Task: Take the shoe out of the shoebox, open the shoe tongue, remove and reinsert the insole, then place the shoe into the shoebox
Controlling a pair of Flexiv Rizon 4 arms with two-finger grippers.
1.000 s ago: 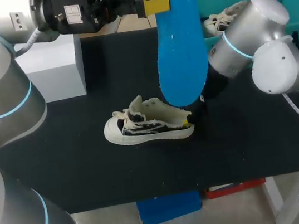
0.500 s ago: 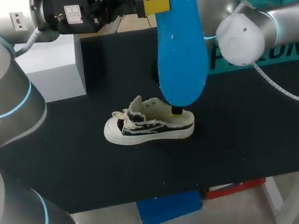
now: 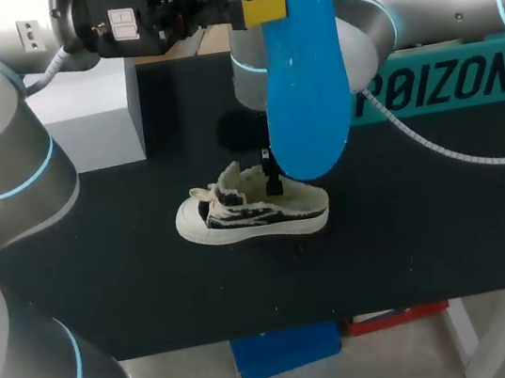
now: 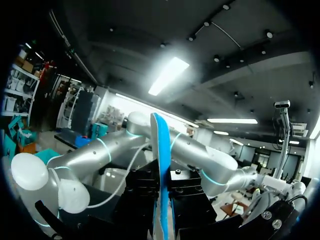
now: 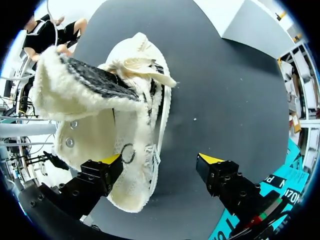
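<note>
A cream and black shoe (image 3: 251, 208) lies on the black table, toe to the left, tongue pulled up. My left gripper (image 3: 262, 9) is high above it, shut on a blue insole (image 3: 302, 77) that hangs upright; in the left wrist view the blue insole (image 4: 162, 175) stands edge-on between the left gripper (image 4: 162, 210) and its fingers. My right arm reaches in behind the insole. Its right gripper (image 3: 274, 184) is at the middle of the shoe's opening, partly hidden. In the right wrist view the right gripper (image 5: 160, 161) is open, with the shoe (image 5: 115, 125) and its side wall between the fingertips.
The teal shoebox (image 3: 446, 84) stands at the back right of the table. A white box (image 3: 89, 113) stands at the back left. Bare black table lies in front of the shoe and to its sides.
My right arm has swung leftwards from the shoe's right end to behind the insole, bringing its gripper over the middle of the shoe's opening and uncovering the shoebox front. The left arm and insole have stayed still.
</note>
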